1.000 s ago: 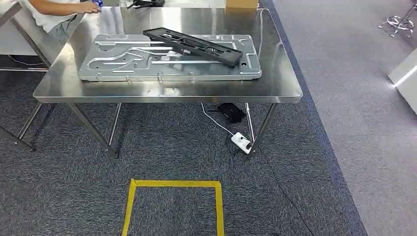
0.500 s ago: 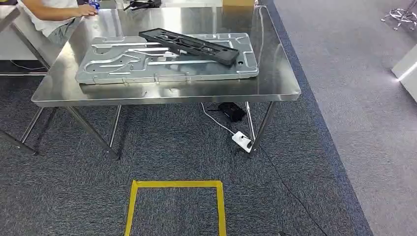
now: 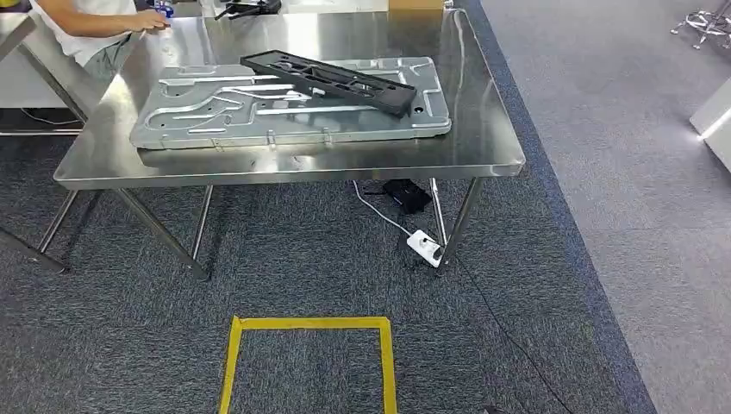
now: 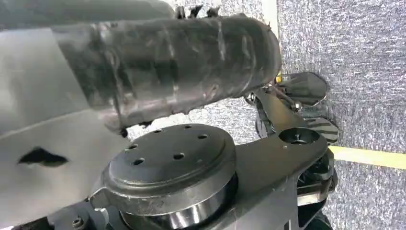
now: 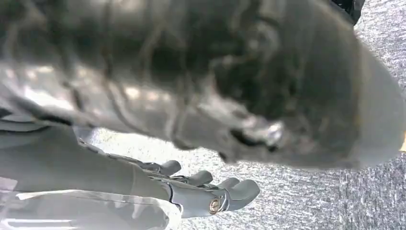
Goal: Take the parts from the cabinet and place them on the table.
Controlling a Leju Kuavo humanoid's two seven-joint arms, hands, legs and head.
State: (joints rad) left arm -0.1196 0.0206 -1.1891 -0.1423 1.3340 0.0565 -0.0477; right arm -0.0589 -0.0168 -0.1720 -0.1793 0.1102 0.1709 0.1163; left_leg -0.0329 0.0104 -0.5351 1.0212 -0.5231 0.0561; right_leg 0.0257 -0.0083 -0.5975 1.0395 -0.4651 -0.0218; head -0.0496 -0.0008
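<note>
We see our right hand hanging empty over carpet, fingers straight and slightly apart; our left hand's state we cannot tell. Well ahead of both, the black part lies on the grey panel on the surface.

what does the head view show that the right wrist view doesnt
The head view alone shows the steel table bearing the grey metal panel, with the black plastic frame lying across it, a person's hand at the far corner, a white power strip under the table and yellow floor tape. The right wrist view alone shows the right hand, fingers extended and holding nothing. Both show grey carpet.
</note>
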